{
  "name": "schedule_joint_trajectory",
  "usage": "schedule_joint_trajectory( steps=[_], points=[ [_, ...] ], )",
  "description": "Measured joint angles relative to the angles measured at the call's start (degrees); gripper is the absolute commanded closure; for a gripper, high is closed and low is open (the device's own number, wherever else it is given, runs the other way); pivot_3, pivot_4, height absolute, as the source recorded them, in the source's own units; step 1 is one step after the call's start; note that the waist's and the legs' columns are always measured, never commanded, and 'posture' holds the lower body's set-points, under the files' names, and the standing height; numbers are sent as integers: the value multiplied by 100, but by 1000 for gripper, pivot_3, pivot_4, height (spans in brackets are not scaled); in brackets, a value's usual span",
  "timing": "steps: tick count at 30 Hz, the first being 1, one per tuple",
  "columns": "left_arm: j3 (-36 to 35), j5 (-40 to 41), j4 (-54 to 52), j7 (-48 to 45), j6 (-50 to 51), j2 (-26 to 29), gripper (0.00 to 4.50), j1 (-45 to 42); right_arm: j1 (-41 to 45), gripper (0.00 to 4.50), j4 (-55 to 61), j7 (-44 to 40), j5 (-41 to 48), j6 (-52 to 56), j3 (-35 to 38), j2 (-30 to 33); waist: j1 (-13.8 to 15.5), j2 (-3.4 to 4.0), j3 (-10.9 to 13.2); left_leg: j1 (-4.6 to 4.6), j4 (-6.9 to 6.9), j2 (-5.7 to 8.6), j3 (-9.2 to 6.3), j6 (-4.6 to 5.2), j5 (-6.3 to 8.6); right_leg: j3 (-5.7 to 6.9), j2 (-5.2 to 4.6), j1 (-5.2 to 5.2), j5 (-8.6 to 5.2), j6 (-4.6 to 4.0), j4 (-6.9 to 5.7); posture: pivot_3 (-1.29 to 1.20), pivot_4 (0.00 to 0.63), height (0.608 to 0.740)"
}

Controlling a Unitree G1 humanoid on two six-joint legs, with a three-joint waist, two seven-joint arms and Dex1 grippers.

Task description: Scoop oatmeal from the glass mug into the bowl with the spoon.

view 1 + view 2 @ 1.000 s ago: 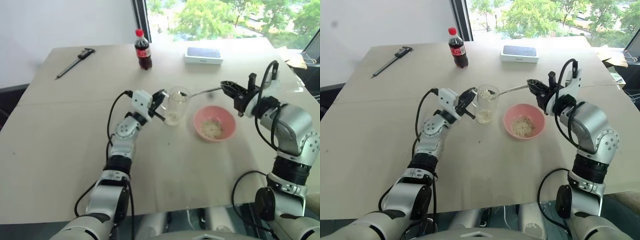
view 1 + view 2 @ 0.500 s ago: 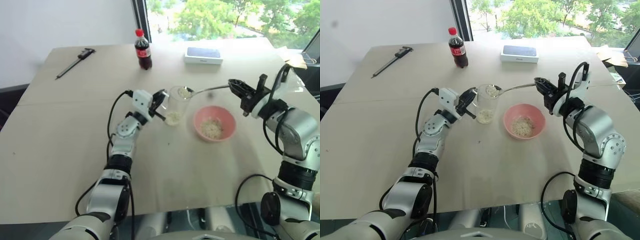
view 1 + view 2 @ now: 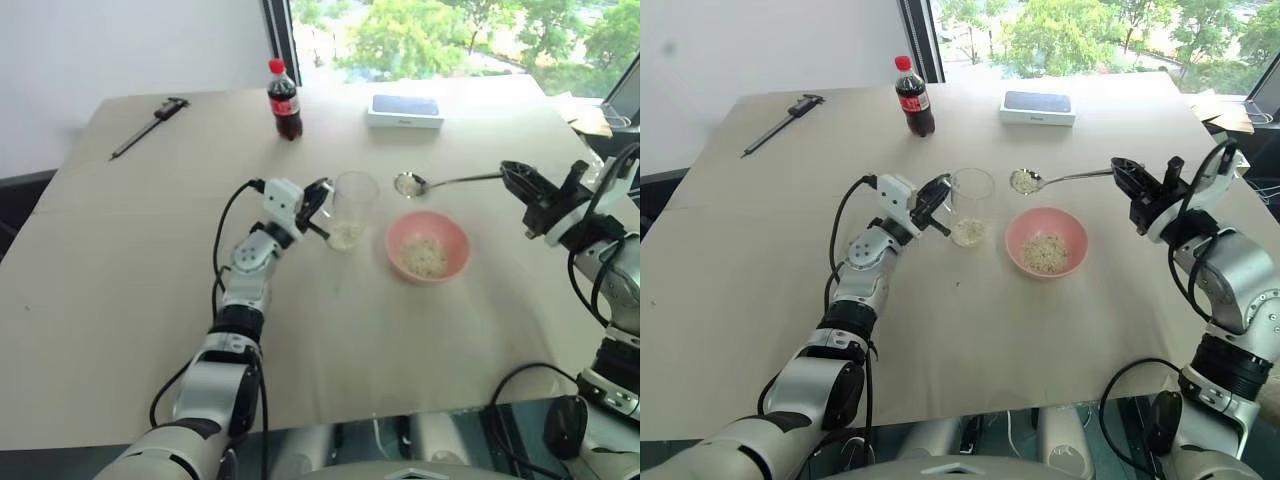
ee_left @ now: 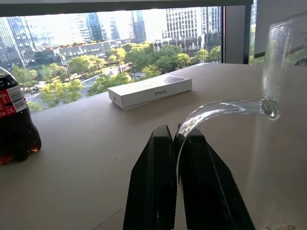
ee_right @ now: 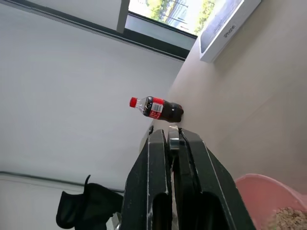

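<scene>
one mug (image 3: 352, 208), one bowl (image 3: 428, 246), one spoon (image 3: 452, 182), one cola bottle (image 3: 285, 100), one white box (image 3: 405, 110), one caliper (image 3: 150, 125); two claws, both mine.

i take the mug as my landmark. it stands upright near the middle of the table (image 3: 120, 300), with a low layer of oatmeal (image 3: 346, 236) at its bottom. my left claw (image 3: 318, 205) is on the mug's left side, fingers pinched tight together on its clear handle (image 4: 218, 109); in the left wrist view the glass loop runs down between my two black fingers (image 4: 156, 191).

the bowl sits just beside the mug on its right, not touching, and holds a small heap of flakes (image 3: 425, 258). the spoon hangs in the air to the right of the mug's rim, over the bowl's far edge, its handle roughly level and its oval end toward the mug, with a little heap of flakes (image 3: 406, 183) in it. my right claw (image 3: 522, 185) is well to the right of the mug, closed tight on the far end of the spoon's handle.

behind the mug, the bottle stands upright to the left and the box lies flat to the right. the caliper lies far off to the mug's left, near the table's back corner.

the table is a plain beige sheet. beyond it there is a white wall on the left and a window full of green trees (image 3: 440, 35) on the right.
</scene>
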State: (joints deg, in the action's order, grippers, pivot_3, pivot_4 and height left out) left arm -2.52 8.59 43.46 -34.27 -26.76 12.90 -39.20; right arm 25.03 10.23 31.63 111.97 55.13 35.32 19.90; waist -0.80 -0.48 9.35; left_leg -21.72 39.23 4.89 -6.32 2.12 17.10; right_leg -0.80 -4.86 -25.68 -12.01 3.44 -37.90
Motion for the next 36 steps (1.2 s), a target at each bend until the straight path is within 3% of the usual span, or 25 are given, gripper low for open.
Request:
schedule_joint_trajectory(
  steps=[10, 20, 28, 36],
  points=[
    [-89, 15, 32, -27, -12, 120, 4488, 12, -873, 4500, 2, -368, -7, 272, 171, 417, -4, -1, 0, 2, 0, -1, 11, 3, 1, -10, 0, 0, 3, 5, 2, 0, 150, 740],
    [-187, 58, -20, 23, -10, 157, 4488, 119, -987, 4500, 345, -743, -114, 301, -579, 2249, -10, -2, -1, 7, 3, -5, 28, 7, 2, -16, -1, 5, 5, 9, 4, 0, 150, 740],
    [-200, 120, -643, 162, 246, 204, 4488, 485, -201, 4500, 1430, -2014, -1778, 343, -1630, 3371, 12, -4, 0, 1, 8, -7, 24, 4, 0, -10, 1, 4, 7, 12, 17, 0, 150, 740],
    [-201, 158, -1497, 476, 731, 208, 4488, 937, 4, 4500, 2058, -4268, -4527, -94, -2716, 4349, 59, -7, 2, -15, 9, -1, 25, 3, 1, -8, -4, 1, 13, 24, 54, 0, 150, 740]
  ],
)
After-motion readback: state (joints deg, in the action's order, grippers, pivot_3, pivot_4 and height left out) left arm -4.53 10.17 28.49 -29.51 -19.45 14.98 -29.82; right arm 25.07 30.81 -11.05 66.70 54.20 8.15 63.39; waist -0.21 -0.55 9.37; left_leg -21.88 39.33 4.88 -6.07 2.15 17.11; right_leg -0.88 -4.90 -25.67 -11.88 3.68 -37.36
